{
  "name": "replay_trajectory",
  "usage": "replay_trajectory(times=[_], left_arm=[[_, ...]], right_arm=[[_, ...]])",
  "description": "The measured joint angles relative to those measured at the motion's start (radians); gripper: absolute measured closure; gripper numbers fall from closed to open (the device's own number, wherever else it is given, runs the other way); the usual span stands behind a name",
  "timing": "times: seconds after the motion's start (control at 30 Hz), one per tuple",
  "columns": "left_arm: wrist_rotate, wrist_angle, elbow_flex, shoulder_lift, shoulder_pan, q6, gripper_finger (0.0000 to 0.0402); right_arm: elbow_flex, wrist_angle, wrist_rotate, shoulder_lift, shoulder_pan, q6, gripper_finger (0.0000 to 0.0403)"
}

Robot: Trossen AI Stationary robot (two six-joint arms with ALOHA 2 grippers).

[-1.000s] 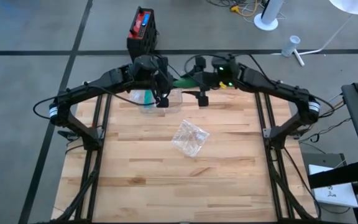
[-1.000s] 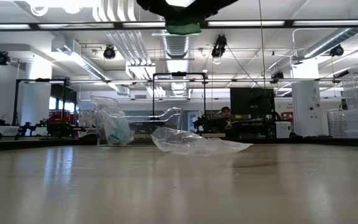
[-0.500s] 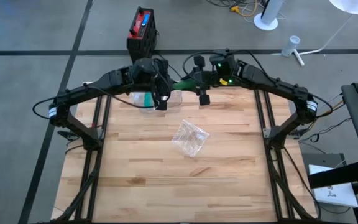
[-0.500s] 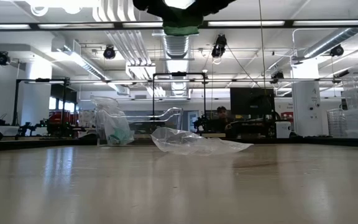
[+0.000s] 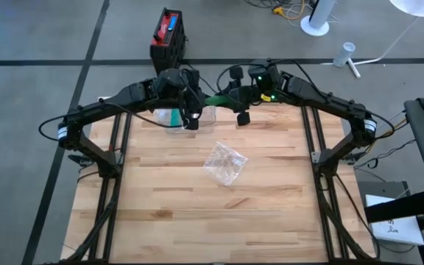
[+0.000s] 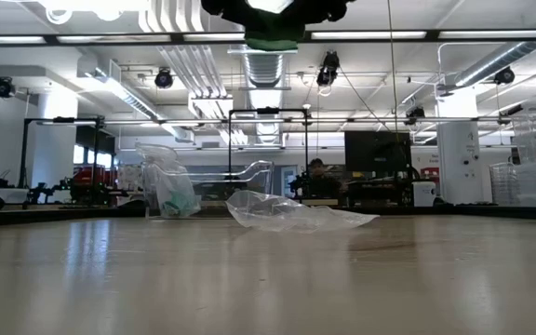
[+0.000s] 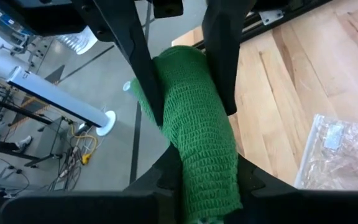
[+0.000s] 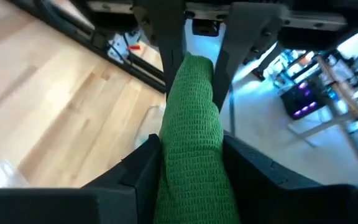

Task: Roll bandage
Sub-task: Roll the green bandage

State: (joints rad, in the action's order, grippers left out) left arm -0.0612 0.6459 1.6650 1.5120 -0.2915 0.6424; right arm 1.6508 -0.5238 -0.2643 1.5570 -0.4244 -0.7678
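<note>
Two grippers on bandage (image 7: 201, 137), table-edge high.

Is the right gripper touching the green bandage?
Touching: in the right wrist view, the right gripper has both fingers against the green bandage.

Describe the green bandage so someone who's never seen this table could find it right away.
Look at the far edge of the wooden table, where the two dark arms meet. The green bandage stretches between the left gripper and right gripper, held above the table. It is the only green knitted thing there.
</note>
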Motion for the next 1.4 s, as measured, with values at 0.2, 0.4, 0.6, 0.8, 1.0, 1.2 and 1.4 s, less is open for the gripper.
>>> replay_trajectory(times=[0.2,0.4,0.6,0.8,1.0,1.2,1.4], left_arm=[[0.01,0.008,0.0,0.0,0.001,-0.089,0.0286],[-0.02,0.071,0.006,-0.007,0.001,-0.253,0.0221],[-0.069,0.141,0.059,-0.005,-0.035,-0.375,0.0177],[0.156,0.194,0.143,-0.006,-0.11,-0.428,0.0158],[0.428,0.195,0.137,0.012,-0.17,-0.492,0.0157],[0.48,0.194,0.126,0.048,-0.171,-0.517,0.0177],[0.484,0.195,0.122,0.065,-0.171,-0.535,0.02]], right_arm=[[-0.001,-0.011,0.093,0.002,0.008,-0.209,0.0311],[-0.005,0.008,0.171,0.006,0.024,-0.383,0.0367],[-0.009,0.036,0.249,0.005,0.05,-0.541,0.0367],[-0.031,0.044,0.284,0.005,0.094,-0.672,0.0367],[-0.046,0.125,0.362,0.005,0.151,-0.775,0.0367],[-0.05,0.137,0.422,0.006,0.188,-0.868,0.0367],[-0.052,0.134,0.472,0.007,0.218,-0.92,0.0367]])
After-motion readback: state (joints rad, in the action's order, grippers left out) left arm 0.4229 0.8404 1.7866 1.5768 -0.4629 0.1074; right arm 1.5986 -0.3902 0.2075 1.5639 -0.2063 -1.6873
